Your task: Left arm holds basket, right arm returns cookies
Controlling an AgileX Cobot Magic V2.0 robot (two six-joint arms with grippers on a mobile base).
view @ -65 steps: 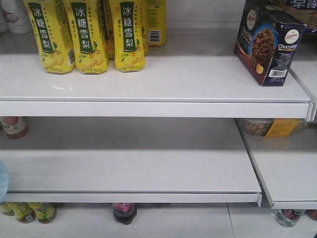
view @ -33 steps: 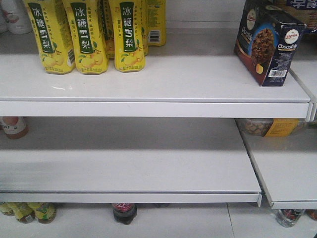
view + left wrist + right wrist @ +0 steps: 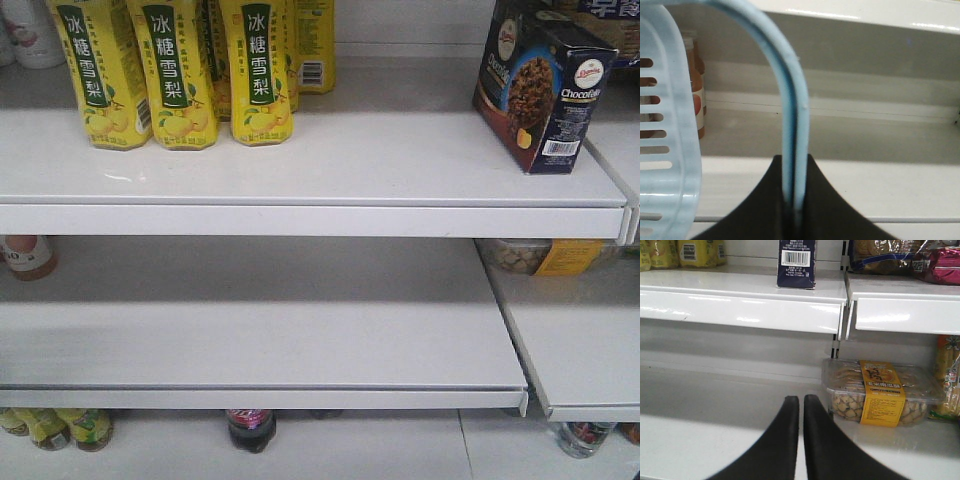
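Left gripper (image 3: 796, 205) at 6 o'clock in left wrist view, black fingers (image 3: 825, 200) clenched on thin hoop handle (image 3: 790, 100) of light blue basket (image 3: 670, 145). Handle arcs up from the jaws toward 12 o'clock; slotted basket wall fills 9 o'clock. Brown bottle (image 3: 697, 85) behind the basket wall, on a white shelf.

Right gripper (image 3: 801, 440) at 6 o'clock in right wrist view, black fingers (image 3: 780, 445) pressed together, a hairline gap between them, holding nothing. Hovers over the lower white shelf (image 3: 715, 430). Clear tub of snacks (image 3: 880, 397) with a yellow label near 3 o'clock on that shelf. Cookies (image 3: 796, 262) upright on the upper shelf at 12 o'clock, barcode panel facing the camera, well apart from the gripper. Dark and red snack bags (image 3: 900, 257) at 1 o'clock on the next shelf section.

Front view: neither arm visible. Cookies (image 3: 545, 85) at 2 o'clock, standing near the right end of the upper shelf (image 3: 300, 165), turned at an angle. Yellow pear-drink bottles (image 3: 180, 70) at 11 o'clock on the same shelf, well apart from the carton. Middle shelf (image 3: 260, 340) below, more bottles (image 3: 250, 428) under it at 6 o'clock.
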